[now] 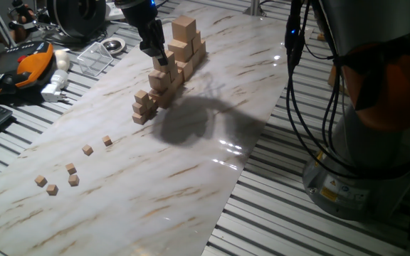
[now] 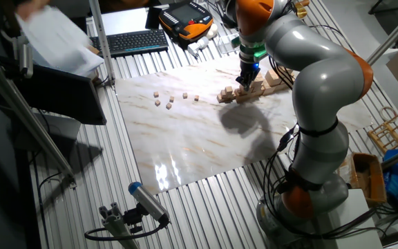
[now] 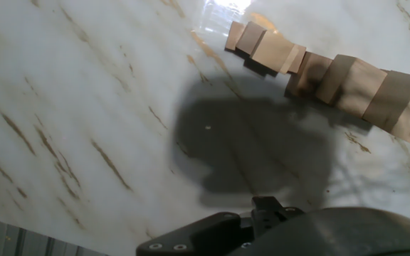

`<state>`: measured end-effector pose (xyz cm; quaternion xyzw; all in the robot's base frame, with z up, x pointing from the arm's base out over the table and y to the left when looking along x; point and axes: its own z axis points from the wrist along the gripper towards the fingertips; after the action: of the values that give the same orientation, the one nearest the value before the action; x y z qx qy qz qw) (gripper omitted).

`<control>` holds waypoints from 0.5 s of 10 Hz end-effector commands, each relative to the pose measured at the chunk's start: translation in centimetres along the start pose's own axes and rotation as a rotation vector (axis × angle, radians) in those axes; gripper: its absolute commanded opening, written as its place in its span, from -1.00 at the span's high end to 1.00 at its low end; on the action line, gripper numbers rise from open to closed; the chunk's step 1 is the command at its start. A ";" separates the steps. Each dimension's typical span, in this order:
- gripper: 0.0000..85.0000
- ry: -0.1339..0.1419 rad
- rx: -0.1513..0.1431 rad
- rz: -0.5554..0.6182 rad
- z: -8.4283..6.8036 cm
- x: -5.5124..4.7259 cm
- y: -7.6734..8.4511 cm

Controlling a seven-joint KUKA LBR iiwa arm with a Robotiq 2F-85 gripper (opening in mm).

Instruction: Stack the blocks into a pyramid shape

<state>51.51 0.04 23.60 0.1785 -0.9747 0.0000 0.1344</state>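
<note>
Your gripper, black and blocky, hangs right against the upper tiers of the stepped stack of pale, square-cut wooden cubes; whether its fingers are parted or holding anything, you cannot tell from any view. The small blocks, six plain tan cubes, lie loose and scattered on the glossy white marble-patterned board, well apart from the stack and from the gripper. One pair sits near the stack side, four cluster toward the board's end. The board rests on a ribbed metal table. From the hand view, you see the stack as a slanting row of matte wooden faces above a dark shadow.
</note>
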 end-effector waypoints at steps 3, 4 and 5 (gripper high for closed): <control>1.00 0.001 -0.001 -0.012 0.0 0.0 0.0; 1.00 -0.002 -0.001 -0.011 0.0 0.0 0.0; 1.00 -0.002 -0.001 -0.016 0.0 0.0 0.0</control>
<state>51.49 0.06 23.59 0.1877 -0.9731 -0.0018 0.1334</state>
